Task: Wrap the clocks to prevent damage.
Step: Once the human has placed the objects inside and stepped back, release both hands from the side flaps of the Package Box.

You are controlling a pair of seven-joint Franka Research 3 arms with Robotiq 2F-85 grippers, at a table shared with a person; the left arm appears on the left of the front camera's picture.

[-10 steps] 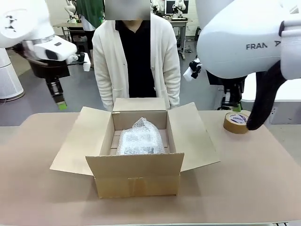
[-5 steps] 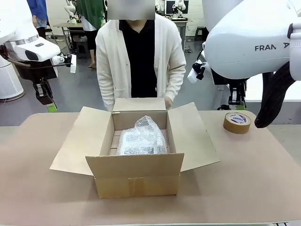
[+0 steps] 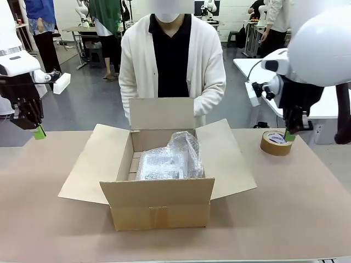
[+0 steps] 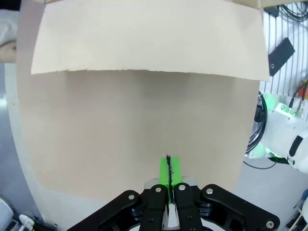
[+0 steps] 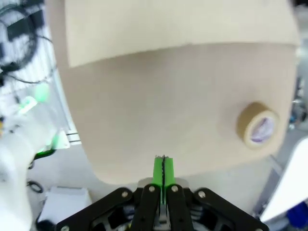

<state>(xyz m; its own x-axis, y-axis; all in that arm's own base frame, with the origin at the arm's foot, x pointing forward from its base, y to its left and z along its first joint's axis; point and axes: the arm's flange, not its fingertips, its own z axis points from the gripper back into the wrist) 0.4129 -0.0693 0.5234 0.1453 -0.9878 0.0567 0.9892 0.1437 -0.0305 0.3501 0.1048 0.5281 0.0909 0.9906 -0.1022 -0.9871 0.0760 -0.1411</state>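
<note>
Both claws are pressed fully shut, empty, green pads flat together. The left claw [image 3: 38,132] hangs off the table's far left corner, well apart from the box [image 3: 159,211]; in its wrist view the pads [image 4: 164,171] point down at bare table [image 4: 134,134] with the box's left flap [image 4: 144,43] beyond. The right claw [image 3: 289,136] hangs close by the roll of tape [image 3: 276,142] at the far right of the table [image 3: 285,208]; in its wrist view the claw [image 5: 163,168] is clear of the roll [image 5: 257,131], which lies off to one side.

The cardboard box sits mid-table with its side flaps spread and the far flap [image 3: 162,113] standing up. Inside lies a bubble-wrapped bundle [image 3: 170,159], its right part bulging above the rim; what the wrap holds cannot be made out. A person [image 3: 173,60] in a white cardigan stands just behind the box.
</note>
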